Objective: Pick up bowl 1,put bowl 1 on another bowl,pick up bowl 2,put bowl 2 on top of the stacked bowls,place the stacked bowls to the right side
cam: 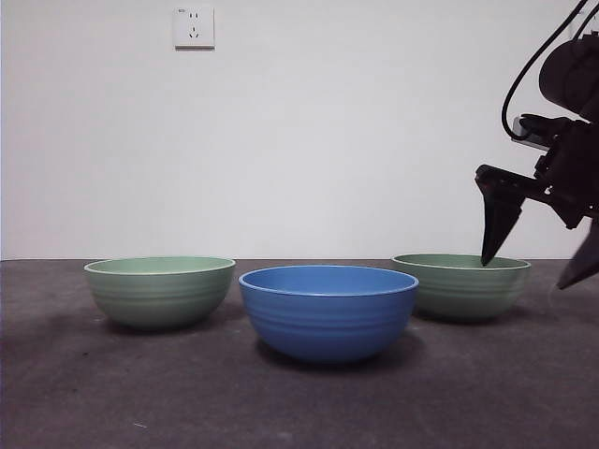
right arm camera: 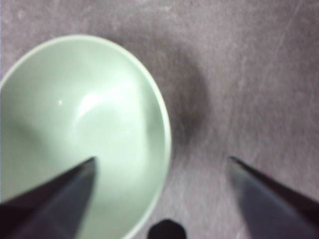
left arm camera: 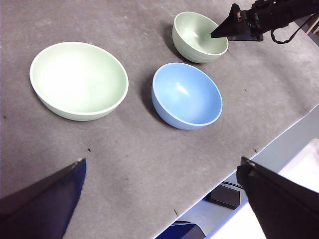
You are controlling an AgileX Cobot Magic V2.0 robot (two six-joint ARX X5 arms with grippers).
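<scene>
The blue bowl (cam: 328, 311) sits in the middle of the gray tabletop (cam: 187, 393), with one green bowl (cam: 160, 290) on each side. The right end effector (cam: 538, 257) hangs wide open over the rim of the other green bowl (cam: 461, 285), one tip inside it. The left end effector (left arm camera: 164, 199) waits up high, open too.

A bare test bench in a lab, by the look of it: a dark grey felt-like table cover (cam: 112, 393), a plain white wall (cam: 356, 131) with 1 power socket (cam: 194, 27), and cabled black robot arms.
</scene>
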